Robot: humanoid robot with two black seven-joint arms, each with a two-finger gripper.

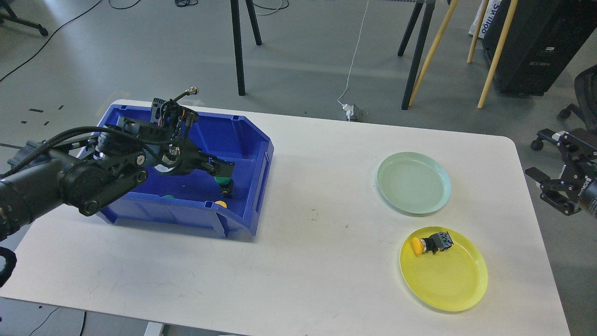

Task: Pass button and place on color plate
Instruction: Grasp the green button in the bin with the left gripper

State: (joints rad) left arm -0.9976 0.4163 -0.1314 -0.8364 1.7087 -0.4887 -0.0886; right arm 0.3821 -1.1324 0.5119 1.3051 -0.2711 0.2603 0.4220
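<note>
A blue bin [247, 140] stands on the left of the white table [326, 261]. My left gripper [223, 168] is down inside it, open, its fingertips just over a green-capped button [224, 180] and not closed on it. A yellow cap [220, 204] and a green cap [168, 196] peek above the bin's front wall. A yellow-capped button [431, 243] lies on its side on the yellow plate [447, 284]. The pale green plate [413, 183] is empty. My right gripper [537, 155] is open and empty, off the table's right edge.
My left arm [84, 182] covers the bin's front left corner. Beyond the table's far edge are black stand legs [239, 51], wooden poles [431, 51] and a cable on the floor. An office chair [583, 112] is at the right.
</note>
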